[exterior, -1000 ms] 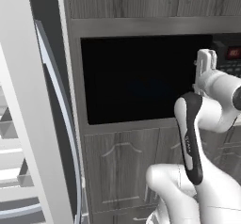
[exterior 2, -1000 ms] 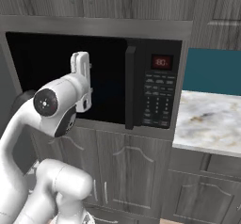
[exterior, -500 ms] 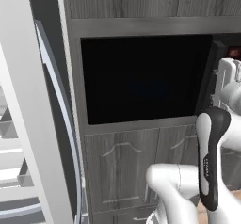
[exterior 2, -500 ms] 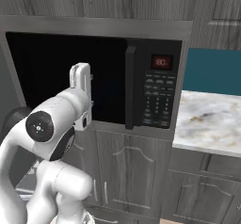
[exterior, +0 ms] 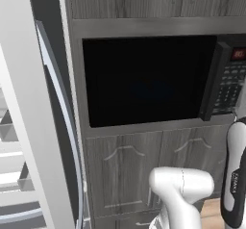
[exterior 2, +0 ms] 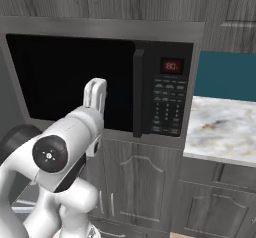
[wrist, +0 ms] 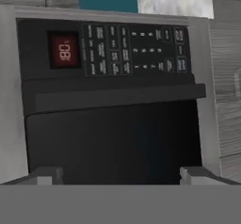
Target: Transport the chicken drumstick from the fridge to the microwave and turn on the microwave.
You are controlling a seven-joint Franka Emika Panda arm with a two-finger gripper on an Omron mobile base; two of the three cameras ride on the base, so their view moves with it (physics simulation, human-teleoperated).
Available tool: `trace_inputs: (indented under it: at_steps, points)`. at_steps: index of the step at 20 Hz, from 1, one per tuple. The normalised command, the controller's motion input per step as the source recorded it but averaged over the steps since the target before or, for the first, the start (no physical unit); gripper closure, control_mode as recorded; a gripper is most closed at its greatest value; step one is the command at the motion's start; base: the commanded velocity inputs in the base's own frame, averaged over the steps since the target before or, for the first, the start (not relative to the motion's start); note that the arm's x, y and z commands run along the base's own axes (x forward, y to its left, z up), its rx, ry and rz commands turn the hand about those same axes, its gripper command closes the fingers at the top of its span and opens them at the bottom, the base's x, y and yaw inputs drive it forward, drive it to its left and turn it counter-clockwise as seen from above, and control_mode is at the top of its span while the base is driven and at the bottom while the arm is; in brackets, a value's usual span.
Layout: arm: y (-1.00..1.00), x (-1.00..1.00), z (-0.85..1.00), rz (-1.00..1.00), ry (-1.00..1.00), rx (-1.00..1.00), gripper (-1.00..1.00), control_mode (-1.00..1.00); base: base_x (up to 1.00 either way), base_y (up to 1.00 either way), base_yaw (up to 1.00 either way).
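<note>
1 microwave [exterior 2: 100, 82], door shut, handle [exterior 2: 138, 93] vertical, wide-open pincer [wrist: 120, 173] facing it.

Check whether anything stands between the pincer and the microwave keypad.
Nothing visible does. The open, empty pincer faces the microwave, apart from it. Its door is shut. The handle lies between the fingertips and the keypad in the hand view, but no loose thing intervenes.

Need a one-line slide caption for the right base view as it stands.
Open, empty gripper raised before the closed dark glass door of the microwave, its red display lit.
</note>
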Motion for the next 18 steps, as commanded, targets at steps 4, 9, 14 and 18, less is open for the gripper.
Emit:
trace_inputs:
  at_steps: [4, 9, 14, 18]
  points:
    - [0.01, 0.14, -0.49, 0.02, 0.00, 0.11, -1.00, -1.00, 0.00, 0.00, 0.00]
    - [-0.07, 0.23, -0.45, 0.07, -0.01, 0.18, -1.00, -1.00, 0.00, 0.00, 0.00]
    - [-0.09, 0.35, -0.54, 0.06, -0.05, 0.12, -1.00, -1.00, 0.00, 0.00, 0.00]
    - [-0.11, 0.31, -0.51, 0.08, -0.08, 0.02, -1.00, -1.00, 0.00, 0.00, 0.00]
